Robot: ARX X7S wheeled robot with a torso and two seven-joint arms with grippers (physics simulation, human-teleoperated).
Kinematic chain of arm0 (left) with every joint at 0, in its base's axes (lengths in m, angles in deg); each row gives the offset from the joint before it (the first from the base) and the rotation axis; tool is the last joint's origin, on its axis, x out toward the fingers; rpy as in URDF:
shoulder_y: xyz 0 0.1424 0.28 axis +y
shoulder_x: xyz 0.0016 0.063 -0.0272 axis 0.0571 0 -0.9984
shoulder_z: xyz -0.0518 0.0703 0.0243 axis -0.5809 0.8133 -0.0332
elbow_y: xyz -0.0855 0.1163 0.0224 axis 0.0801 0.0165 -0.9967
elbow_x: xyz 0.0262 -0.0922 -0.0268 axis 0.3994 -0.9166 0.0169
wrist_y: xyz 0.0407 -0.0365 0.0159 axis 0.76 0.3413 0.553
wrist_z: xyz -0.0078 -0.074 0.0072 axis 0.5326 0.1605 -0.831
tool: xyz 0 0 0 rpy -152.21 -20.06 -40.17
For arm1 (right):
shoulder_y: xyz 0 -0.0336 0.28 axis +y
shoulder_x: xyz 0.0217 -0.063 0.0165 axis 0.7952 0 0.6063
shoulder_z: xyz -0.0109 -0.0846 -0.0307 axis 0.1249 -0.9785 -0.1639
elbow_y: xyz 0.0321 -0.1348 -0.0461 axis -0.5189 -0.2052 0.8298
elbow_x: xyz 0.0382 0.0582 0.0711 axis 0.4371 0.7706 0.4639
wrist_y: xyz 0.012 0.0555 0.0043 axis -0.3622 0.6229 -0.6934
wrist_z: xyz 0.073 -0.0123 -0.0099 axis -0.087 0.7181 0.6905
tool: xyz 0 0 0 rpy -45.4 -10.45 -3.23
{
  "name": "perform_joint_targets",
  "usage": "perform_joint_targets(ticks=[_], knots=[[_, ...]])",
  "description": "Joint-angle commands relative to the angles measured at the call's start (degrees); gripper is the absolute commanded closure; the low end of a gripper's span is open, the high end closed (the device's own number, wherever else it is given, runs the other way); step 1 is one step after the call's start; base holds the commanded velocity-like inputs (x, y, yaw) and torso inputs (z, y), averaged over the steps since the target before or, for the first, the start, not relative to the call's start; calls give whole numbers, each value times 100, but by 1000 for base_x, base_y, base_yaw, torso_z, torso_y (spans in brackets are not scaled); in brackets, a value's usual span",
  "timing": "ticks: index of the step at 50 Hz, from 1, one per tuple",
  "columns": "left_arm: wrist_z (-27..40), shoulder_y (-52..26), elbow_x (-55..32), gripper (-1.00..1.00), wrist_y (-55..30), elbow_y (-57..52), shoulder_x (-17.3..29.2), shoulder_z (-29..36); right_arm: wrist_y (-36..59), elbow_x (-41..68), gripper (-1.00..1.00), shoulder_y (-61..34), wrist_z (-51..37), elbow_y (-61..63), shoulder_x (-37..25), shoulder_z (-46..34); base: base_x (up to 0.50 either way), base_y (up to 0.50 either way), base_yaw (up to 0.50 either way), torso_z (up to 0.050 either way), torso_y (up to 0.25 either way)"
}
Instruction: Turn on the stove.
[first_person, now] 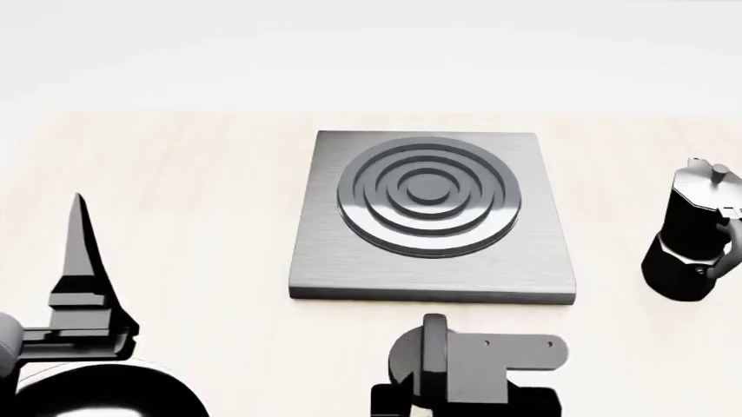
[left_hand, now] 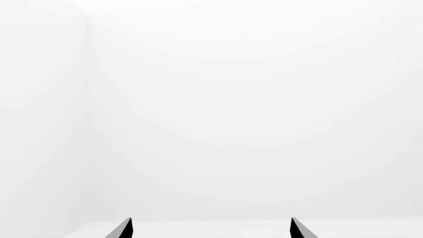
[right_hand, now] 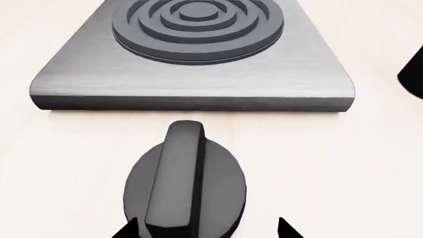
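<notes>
The stove is a square brushed-grey plate with a raised ringed burner at the table's middle. Its black finned knob sits on the table just in front of the plate's near edge, fin pointing at the plate. My right gripper is open right behind the knob, one fingertip on each side of the knob's near rim and nothing clamped. In the head view the right wrist covers part of the knob. My left gripper is open, facing blank white, and stands at the table's left.
A tall black-and-silver moka pot stands right of the stove; its dark edge shows in the right wrist view. A black pan lies at the near left below my left arm. Light wooden tabletop surrounds the plate.
</notes>
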Motion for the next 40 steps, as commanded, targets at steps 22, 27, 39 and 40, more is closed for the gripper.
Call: perform_joint_targets(ticks=[22, 27, 39, 40], knots=[[39, -31, 0, -100, 51, 86, 32, 136, -421, -83, -100, -75, -81, -660, -58, -49, 0, 0, 0, 0, 0], [49, -32, -6, -100, 52, 88, 41, 139, -377, -133, -100, -20, -363, -439, -93, 49, 0, 0, 0, 0, 0], [78, -41, -28, -100, 48, 84, 55, 143, -258, -88, -100, 130, -758, -86, -169, 318, 0, 0, 0, 0, 0], [80, -45, -31, -100, 50, 89, 54, 142, -248, -81, -100, 147, -779, -60, -182, 340, 0, 0, 0, 0, 0]])
